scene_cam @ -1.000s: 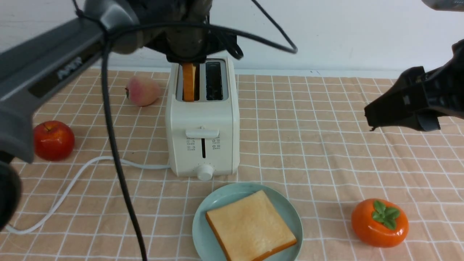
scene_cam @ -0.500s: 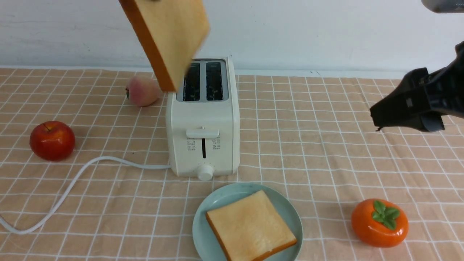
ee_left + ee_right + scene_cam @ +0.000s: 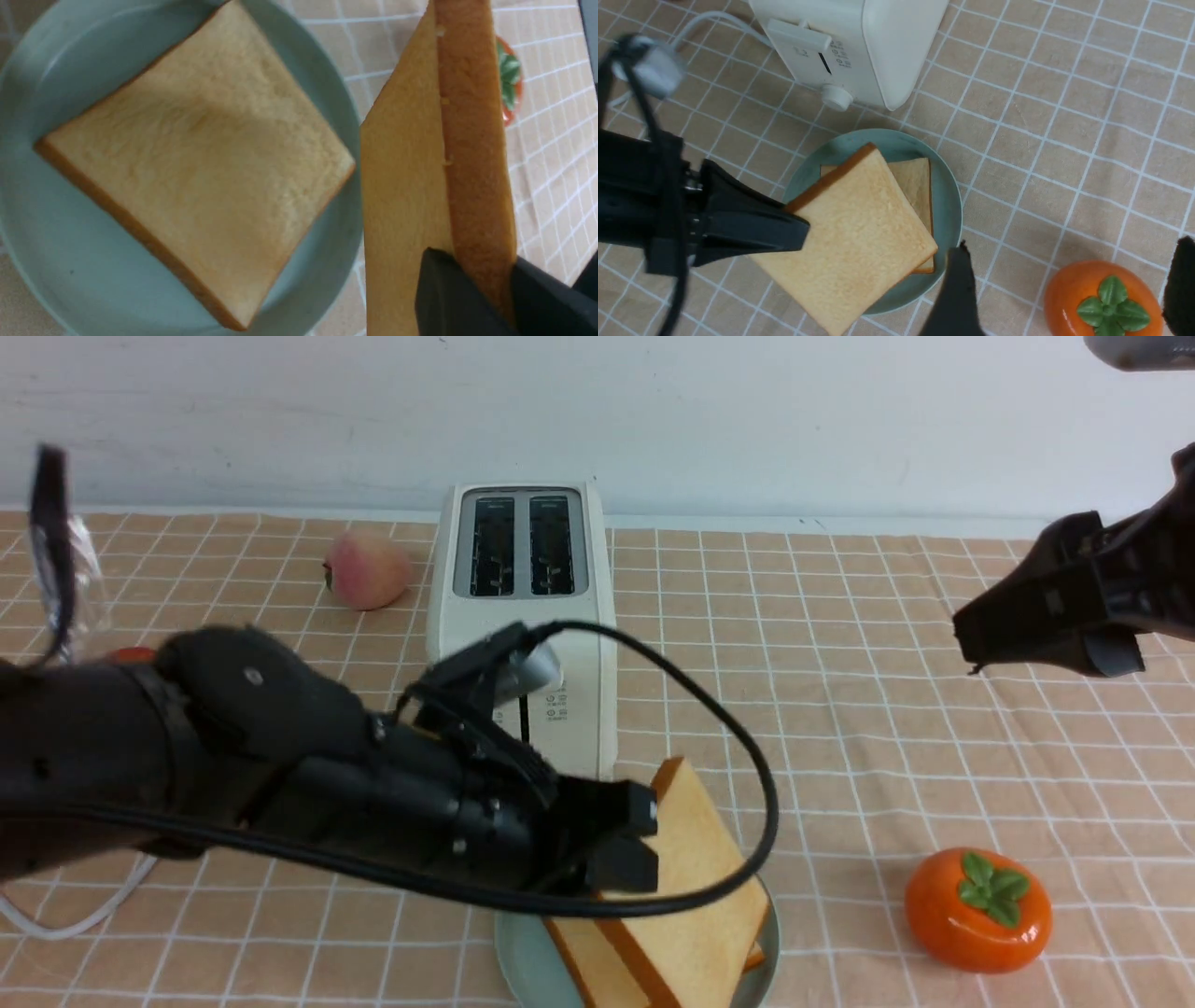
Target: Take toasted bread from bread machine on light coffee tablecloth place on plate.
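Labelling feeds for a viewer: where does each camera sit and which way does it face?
Front view: between the arms, facing forward at the bread machine; left gripper and right gripper show.
Left wrist view: above the plate, looking down on the flat slice; jaws shut on the held slice.
Right wrist view: high, looking down on plate and persimmon; its open jaws' tips show.
Shared: all show plate and both slices.

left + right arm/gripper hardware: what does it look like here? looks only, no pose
Left arm: matte black, rounded joint housings, one with a small screw head. A black cable loops off it from a silver-grey connector. Left gripper: black, blocky fingers. Right gripper: black, fingers tapering to wedge tips. No legible markings.
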You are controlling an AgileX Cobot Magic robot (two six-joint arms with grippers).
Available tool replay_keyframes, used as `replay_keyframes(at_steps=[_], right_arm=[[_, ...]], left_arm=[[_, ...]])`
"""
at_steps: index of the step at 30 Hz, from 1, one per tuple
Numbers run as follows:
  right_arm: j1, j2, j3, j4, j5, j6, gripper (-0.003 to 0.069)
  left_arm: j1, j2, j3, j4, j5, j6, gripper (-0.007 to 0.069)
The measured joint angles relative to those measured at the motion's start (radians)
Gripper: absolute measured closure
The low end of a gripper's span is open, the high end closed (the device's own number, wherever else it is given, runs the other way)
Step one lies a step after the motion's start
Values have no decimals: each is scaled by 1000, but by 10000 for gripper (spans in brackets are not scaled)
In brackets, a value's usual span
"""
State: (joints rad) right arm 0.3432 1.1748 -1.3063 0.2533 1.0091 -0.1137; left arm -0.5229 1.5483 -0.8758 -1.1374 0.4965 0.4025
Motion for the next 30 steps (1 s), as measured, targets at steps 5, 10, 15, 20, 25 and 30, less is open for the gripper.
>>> replay_keyframes(at_steps=[5, 10, 15, 20, 25, 30], right_arm=[[0, 0, 0, 1, 0, 0, 110], [0, 0, 0, 6, 9, 0, 110], [0, 0, 0, 14, 17, 0, 110], [0, 0, 0, 21, 18, 0, 110], [0, 0, 0, 19, 5, 0, 140], [-1, 0, 0, -62, -34, 19, 267]], left_arm=[[0, 80, 10, -123, -102, 43, 547], [0, 87, 10, -111, -178, 71, 522], [0, 87, 10, -64, -182, 78, 386], [0, 69, 10, 50, -178, 82, 115], [50, -20, -29, 317, -75, 12, -23], [191, -97, -127, 546, 163, -212, 41]])
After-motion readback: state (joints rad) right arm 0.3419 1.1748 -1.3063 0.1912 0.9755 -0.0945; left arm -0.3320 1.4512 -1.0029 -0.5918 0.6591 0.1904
